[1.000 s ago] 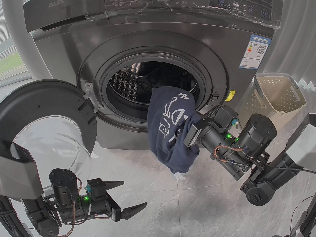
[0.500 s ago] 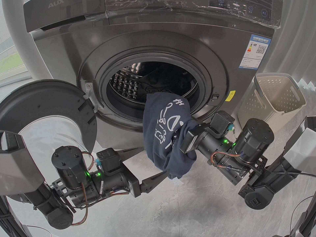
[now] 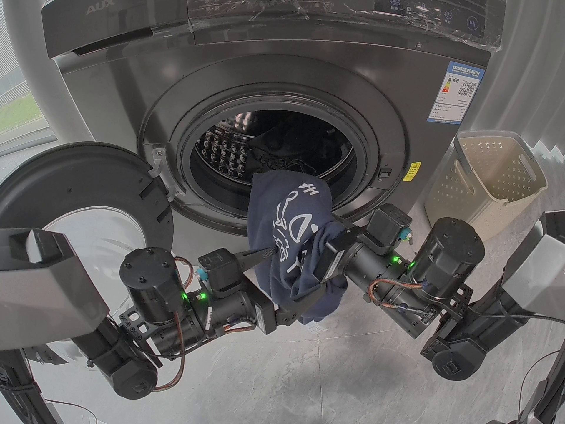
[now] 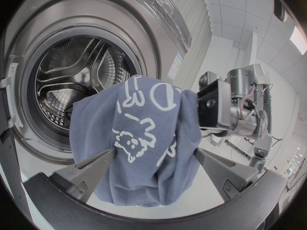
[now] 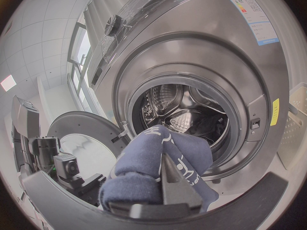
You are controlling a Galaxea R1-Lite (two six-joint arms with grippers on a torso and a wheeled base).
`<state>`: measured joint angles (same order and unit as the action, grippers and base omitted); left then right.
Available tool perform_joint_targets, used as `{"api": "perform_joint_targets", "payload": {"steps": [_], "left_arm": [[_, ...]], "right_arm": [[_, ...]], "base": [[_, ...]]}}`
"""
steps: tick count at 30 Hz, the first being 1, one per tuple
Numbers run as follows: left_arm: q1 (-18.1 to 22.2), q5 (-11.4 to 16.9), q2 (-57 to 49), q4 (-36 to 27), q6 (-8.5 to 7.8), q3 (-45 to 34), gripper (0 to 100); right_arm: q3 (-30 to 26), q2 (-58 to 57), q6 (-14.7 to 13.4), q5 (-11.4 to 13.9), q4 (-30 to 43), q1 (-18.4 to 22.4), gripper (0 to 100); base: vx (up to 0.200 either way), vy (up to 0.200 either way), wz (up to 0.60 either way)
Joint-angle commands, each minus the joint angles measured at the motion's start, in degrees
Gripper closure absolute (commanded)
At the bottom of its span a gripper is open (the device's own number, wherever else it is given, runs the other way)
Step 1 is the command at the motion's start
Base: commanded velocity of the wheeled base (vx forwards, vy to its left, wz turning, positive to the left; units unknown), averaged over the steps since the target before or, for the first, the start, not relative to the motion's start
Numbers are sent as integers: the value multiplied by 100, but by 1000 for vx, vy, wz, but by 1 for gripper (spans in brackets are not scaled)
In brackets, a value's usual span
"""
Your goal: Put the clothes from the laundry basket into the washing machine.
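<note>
A navy garment (image 3: 286,225) with white print hangs in front of the washing machine's open drum (image 3: 268,148), its top overlapping the lower rim. My right gripper (image 3: 331,238) is shut on the garment's upper right fold; one finger (image 5: 172,179) presses into the navy cloth (image 5: 150,163). My left gripper (image 3: 285,279) is open, with one finger on each side of the hanging cloth (image 4: 140,138). Its fingertips (image 4: 107,157) touch the cloth's sides. Dark clothes (image 3: 297,142) lie inside the drum. The beige laundry basket (image 3: 494,172) stands to the right of the machine.
The round machine door (image 3: 76,201) is swung open to the left, close to my left arm. Grey tiled floor (image 3: 329,372) lies free in front of the machine. A curtain (image 3: 529,72) hangs behind the basket.
My left arm has risen from the lower left and moved right until its open fingers straddle the garment. My right gripper has drawn the garment slightly left and down from the drum opening.
</note>
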<state>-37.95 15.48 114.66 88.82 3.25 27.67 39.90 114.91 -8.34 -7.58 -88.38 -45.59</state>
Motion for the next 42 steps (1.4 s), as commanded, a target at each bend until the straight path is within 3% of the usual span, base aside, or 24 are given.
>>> {"api": "perform_joint_targets", "payload": {"steps": [1, 6, 7, 19, 24, 25, 29, 33, 36, 41, 42], "left_arm": [[-2, -72, 399, 4, -9, 388, 0], [16, -274, 601, -5, 0, 581, 0], [68, -450, 794, 4, 0, 678, 0], [95, -652, 1137, -5, 8, 1276, 0], [218, -968, 1216, -5, 35, 1469, 0], [244, -977, 1216, -5, 61, 1513, 100], [341, -1047, 1190, 4, 149, 1636, 100], [499, -1434, 1023, 4, 325, 1715, 100], [534, -1460, 724, -5, 378, 1592, 100], [464, -1443, 408, -5, 369, 1346, 100], [464, -1443, 372, -5, 369, 1311, 100]], "right_arm": [[-44, -47, -1, -6, -4, -81, 100], [-167, -197, -10, -15, -4, -160, 100], [-290, -302, -19, -15, -4, -178, 100], [-439, -425, -98, -112, -4, -468, 100], [-633, -434, -115, -121, -12, -477, 100], [-677, -434, -115, -121, -12, -477, 100], [-703, -461, -124, -121, -12, -389, 100], [-905, -557, -124, -121, -4, -64, 100], [-1072, -513, -115, -112, -12, 103, 100], [-958, -496, -98, -103, -4, 33, 100], [-914, -496, -107, -103, -12, 15, 0]], "base": [[0, 0, 0], [0, 0, 0], [0, 0, 0], [0, 0, 0], [0, 0, 0], [0, 0, 0], [0, 0, 0], [0, 0, 0], [0, 0, 0], [0, 0, 0], [0, 0, 0]]}}
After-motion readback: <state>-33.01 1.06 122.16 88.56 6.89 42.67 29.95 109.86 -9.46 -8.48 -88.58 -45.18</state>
